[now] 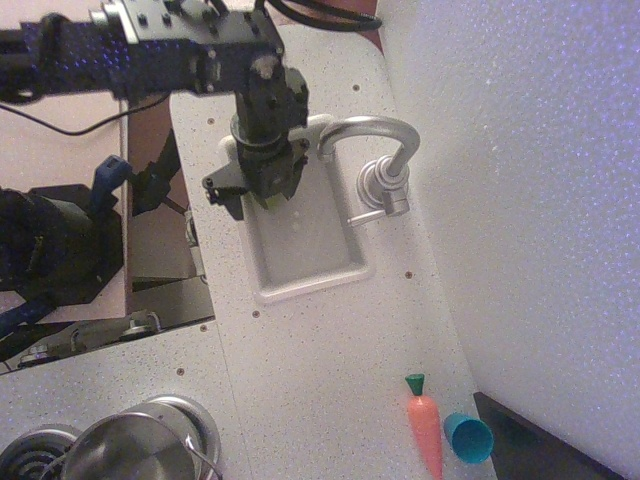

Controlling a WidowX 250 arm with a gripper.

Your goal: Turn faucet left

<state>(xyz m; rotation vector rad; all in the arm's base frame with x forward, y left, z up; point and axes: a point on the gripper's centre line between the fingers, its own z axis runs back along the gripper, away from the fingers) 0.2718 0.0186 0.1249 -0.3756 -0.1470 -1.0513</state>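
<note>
The silver faucet (384, 183) stands at the right rim of the small white sink (310, 262). Its arched spout (362, 127) curves left over the sink's top end, and its short lever (361, 214) points left toward the basin. My black gripper (254, 194) hangs over the sink's upper left part, just left of the spout tip and apart from it. Its fingers look spread, so it is open. A yellow-green object (262, 190) shows between the fingers, mostly hidden.
An orange toy carrot (425, 430) and a teal cup (468, 437) lie at the lower right by the wall. A steel pot (135, 452) sits on a burner at the lower left. The counter's left edge drops off beside the sink.
</note>
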